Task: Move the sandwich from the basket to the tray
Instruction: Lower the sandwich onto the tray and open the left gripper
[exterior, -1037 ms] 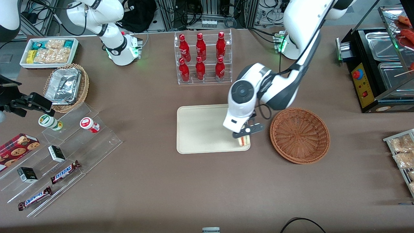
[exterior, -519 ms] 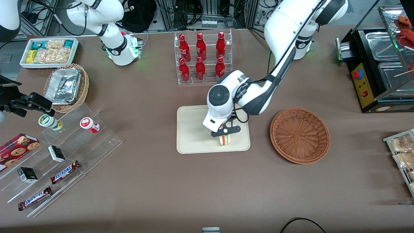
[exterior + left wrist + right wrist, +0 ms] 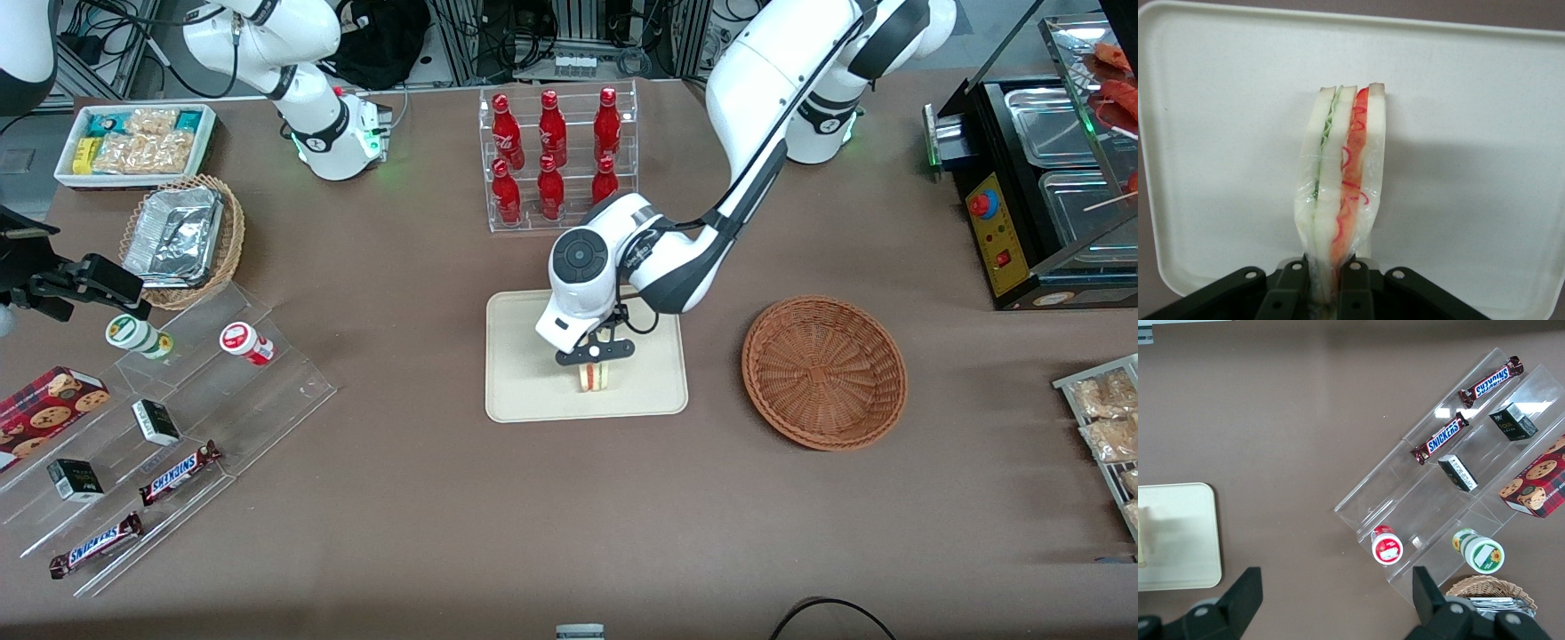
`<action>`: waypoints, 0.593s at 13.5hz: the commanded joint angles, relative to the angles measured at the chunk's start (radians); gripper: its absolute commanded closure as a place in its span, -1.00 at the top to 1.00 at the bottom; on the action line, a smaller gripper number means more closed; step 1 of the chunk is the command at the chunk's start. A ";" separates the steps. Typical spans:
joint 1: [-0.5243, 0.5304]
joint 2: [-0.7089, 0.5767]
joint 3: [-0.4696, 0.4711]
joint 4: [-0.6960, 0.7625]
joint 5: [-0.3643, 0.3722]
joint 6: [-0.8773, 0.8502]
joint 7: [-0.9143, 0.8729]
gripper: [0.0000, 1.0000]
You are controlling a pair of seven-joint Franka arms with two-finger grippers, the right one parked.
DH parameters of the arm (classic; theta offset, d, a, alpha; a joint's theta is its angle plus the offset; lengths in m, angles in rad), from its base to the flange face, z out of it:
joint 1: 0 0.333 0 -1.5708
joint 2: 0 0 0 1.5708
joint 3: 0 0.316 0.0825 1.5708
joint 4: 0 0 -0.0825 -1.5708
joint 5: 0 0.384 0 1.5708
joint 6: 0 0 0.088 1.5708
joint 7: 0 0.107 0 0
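One tool (image 3: 593, 363) clamps the pale triangular sandwich (image 3: 593, 377) over the cream rectangular tray (image 3: 524, 356); lower gently, then release once bread rests flat.

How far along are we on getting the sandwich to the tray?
Done: the basket holds only bare wicker; the sandwich is out of it. In hand: the tool is shut on the sandwich's top end, holding it over the middle of the tray. I cannot tell whether it touches the tray. Left: set it down, open the tool and pull the arm away.
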 commanded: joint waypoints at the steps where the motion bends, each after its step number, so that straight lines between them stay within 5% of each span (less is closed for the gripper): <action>1: -0.012 0.014 0.003 0.028 0.004 -0.002 0.008 -0.78; 7: -0.020 0.032 0.003 0.024 0.004 -0.004 0.005 -0.36; 8: -0.020 0.035 0.003 0.024 0.004 -0.004 0.003 -0.06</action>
